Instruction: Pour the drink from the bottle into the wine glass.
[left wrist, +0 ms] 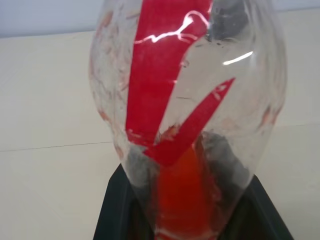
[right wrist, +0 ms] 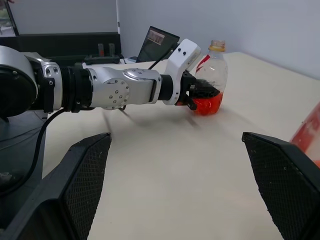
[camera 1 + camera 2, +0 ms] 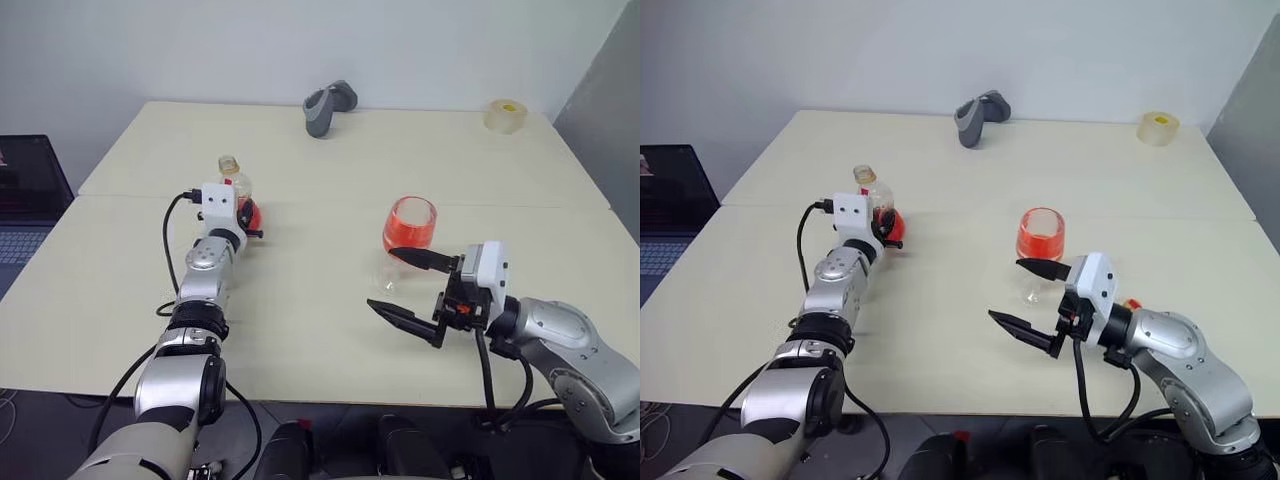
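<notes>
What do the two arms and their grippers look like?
Both arms have silver-grey metal segments with black joint rings. Each wrist carries a white camera block, and a black cable runs along each arm. The left gripper and the right gripper have black fingers.

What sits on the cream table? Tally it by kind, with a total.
Clear plastic bottles with red drink: 1
Clear stemmed wine glasses holding red drink: 1
Grey curved handheld devices: 1
Yellowish tape rolls: 1
Red-orange bottle caps: 1
Total: 5

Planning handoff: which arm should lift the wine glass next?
Right. The right gripper is open beside the wine glass, fingers flanking its stem side. The left gripper is across the table at the bottle.
</notes>
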You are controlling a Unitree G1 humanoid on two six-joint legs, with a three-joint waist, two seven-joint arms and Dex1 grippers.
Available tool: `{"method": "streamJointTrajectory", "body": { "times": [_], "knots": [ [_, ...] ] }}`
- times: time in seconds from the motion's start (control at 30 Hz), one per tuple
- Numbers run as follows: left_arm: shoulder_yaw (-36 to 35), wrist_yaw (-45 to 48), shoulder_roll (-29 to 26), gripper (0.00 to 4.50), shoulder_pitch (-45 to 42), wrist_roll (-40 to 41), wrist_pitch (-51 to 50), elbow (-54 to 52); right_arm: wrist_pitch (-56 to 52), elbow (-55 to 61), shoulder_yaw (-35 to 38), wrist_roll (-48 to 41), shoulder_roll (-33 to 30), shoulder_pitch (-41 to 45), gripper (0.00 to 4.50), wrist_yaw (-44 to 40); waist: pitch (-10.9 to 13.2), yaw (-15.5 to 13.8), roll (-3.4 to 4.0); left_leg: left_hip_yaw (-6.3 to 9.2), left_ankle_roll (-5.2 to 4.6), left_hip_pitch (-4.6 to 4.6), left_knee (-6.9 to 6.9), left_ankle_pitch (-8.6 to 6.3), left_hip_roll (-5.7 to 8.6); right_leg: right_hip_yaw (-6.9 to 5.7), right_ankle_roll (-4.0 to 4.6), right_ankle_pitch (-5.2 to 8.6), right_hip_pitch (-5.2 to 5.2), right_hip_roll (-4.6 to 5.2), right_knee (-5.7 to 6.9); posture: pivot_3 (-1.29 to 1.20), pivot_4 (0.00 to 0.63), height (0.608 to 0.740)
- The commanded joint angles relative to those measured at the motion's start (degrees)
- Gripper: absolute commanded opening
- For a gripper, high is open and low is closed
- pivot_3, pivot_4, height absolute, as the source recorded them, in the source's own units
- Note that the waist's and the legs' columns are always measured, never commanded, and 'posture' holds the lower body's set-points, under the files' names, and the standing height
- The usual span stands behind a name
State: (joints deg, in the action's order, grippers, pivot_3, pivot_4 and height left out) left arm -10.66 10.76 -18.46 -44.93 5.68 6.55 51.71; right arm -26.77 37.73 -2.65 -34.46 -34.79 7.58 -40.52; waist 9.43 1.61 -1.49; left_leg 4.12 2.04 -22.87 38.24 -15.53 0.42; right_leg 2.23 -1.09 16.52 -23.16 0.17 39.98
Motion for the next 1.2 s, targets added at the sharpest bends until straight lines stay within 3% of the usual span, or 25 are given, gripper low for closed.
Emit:
{"method": "streamJointTrajectory", "body": {
  "times": [0.03, 0.27, 0.53, 0.7, 0.9, 1.2],
  "knots": [
    [-1.1, 0.5, -0.2, 2.27, 1.7, 1.1, 0.8, -2.0, 1.0, 1.3, 0.1, 0.2, 0.2, 0.5, 4.50, -0.6, 0.0, 0.0, 0.01, 0.00, 0.00, 0.01, 0.00, 0.00, 0.00, 0.01, 0.00, 0.00, 0.00, 0.00, 0.00, 0.00, 0.150, 0.740],
    [-0.7, 3.3, 0.4, 4.48, 8.0, 2.9, -0.9, -13.0, 1.4, 3.2, 0.2, 0.6, -1.0, -1.8, 4.50, -1.4, 0.0, 0.0, 0.01, 0.02, 0.00, -0.01, -0.01, 0.00, -0.01, 0.06, 0.00, 0.00, 0.00, 0.01, 0.00, 0.00, 0.150, 0.740],
    [-1.6, 1.7, 0.1, 4.48, 22.6, 4.7, -11.9, -40.8, 4.6, 3.7, 2.3, 3.5, -2.2, -8.8, 4.50, -2.0, 0.0, -0.1, 0.00, 0.02, 0.00, 0.00, -0.02, 0.00, -0.04, 0.10, 0.00, 0.00, 0.02, 0.02, -0.01, 0.00, 0.150, 0.740],
    [-0.8, 0.9, 2.6, 4.48, 34.5, 7.6, -21.5, -59.5, 13.0, -5.6, 5.9, 10.0, 3.0, -14.2, 4.50, 2.8, -0.2, -0.2, -0.07, 0.00, 0.01, 0.05, -0.03, 0.00, -0.04, 0.12, 0.00, 0.00, 0.10, 0.05, -0.05, 0.00, 0.150, 0.740],
    [0.5, -1.5, 4.7, 4.48, 38.8, 5.5, -22.5, -65.2, 18.4, -14.5, 11.0, 11.1, 6.2, -17.1, 4.50, 4.0, -0.2, -0.8, -0.02, -0.02, 0.00, 0.10, -0.03, 0.00, 0.00, 0.13, 0.00, 0.00, 0.14, 0.06, -0.05, 0.00, 0.150, 0.740],
    [-0.4, -4.1, 5.4, 4.48, 40.9, 3.9, -20.6, -66.4, 22.0, -23.9, 16.4, 11.9, 11.4, -10.1, 4.50, 10.9, -0.2, -1.0, 0.15, -0.10, -0.01, 0.78, -0.27, -0.02, -0.04, 0.19, 0.03, 0.02, 0.77, 0.01, -0.27, 0.00, 0.150, 0.740]
  ]
}}
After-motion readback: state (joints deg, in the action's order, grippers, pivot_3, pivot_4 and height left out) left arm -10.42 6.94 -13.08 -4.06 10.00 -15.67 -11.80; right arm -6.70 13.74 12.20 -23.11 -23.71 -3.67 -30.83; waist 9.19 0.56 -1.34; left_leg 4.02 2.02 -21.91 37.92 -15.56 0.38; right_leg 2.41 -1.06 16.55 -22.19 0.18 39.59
